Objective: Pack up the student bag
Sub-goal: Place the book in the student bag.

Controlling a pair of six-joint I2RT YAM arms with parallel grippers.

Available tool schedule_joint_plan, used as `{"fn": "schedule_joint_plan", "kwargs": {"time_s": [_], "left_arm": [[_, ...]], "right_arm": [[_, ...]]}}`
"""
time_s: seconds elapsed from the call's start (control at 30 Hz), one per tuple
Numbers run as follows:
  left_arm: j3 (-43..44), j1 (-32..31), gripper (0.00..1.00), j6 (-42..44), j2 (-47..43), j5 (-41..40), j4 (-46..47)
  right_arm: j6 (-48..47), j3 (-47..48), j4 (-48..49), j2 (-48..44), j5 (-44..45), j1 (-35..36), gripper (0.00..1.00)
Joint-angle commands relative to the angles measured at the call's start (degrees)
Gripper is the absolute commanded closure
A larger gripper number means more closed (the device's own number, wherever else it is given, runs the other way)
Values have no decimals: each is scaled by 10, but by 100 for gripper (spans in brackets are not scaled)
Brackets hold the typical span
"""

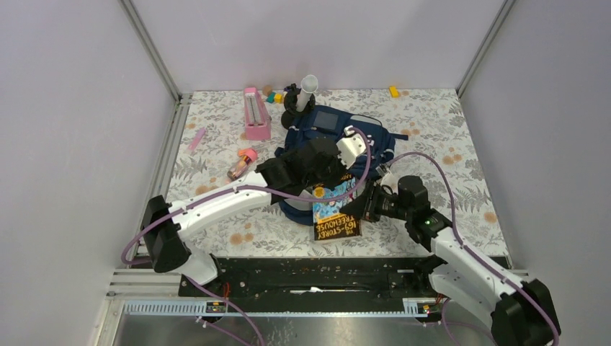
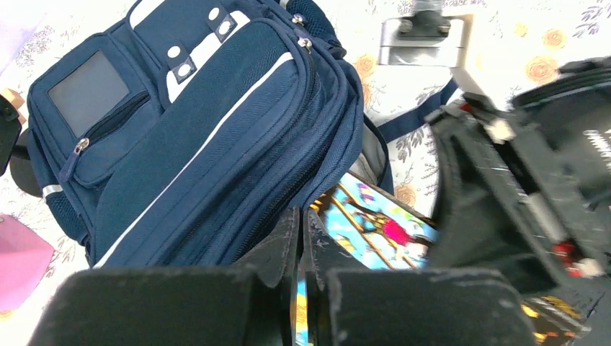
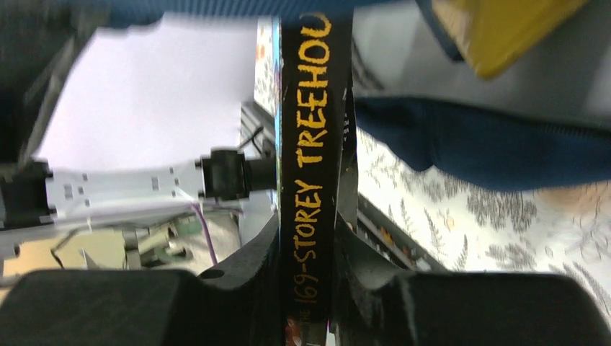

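Observation:
The navy student bag lies in the middle of the table, front pocket upward. A colourful book with a black spine reading "169-Storey Treehouse" juts from the bag's near opening, its far end under the bag's edge. My right gripper is shut on the book's spine. My left gripper is shut, its tips against the bag's zipper edge just above the book. I cannot tell whether fabric is pinched there.
A pink box, a pink-capped bottle and a pink marker lie left of the bag. A white tube and small coloured blocks stand behind it. A yellow block sits far right.

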Motion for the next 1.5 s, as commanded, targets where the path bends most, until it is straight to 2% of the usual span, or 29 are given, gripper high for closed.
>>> {"fn": "schedule_joint_plan", "kwargs": {"time_s": [0.0, 0.3, 0.63, 0.77, 0.9, 1.0, 1.13, 1.2, 1.37, 1.47], "left_arm": [[-10, -4, 100, -20, -56, 32, 92], [-24, -4, 100, -25, -76, 42, 103], [-31, -4, 100, -35, -79, 61, 109], [-35, -4, 100, -35, -81, 63, 110], [-35, -4, 100, -35, -80, 63, 110], [-36, -4, 100, -51, -81, 73, 110], [-37, -4, 100, -52, -81, 76, 109], [-37, -4, 100, -53, -80, 77, 110], [-34, -4, 100, -55, -77, 81, 107], [-32, -4, 100, -55, -77, 76, 102]], "right_arm": [[87, 6, 220, 58, 112, 27, 100], [113, -9, 326, 162, 238, 84, 100], [100, -23, 414, 275, 328, 94, 100], [111, -38, 520, 324, 370, 95, 100], [123, -55, 597, 346, 451, 96, 100], [118, -38, 607, 365, 468, 96, 100], [131, -28, 677, 400, 482, 97, 100], [145, -17, 658, 403, 494, 98, 100], [71, -4, 581, 377, 531, 106, 83], [33, -16, 541, 342, 551, 106, 62]]}}
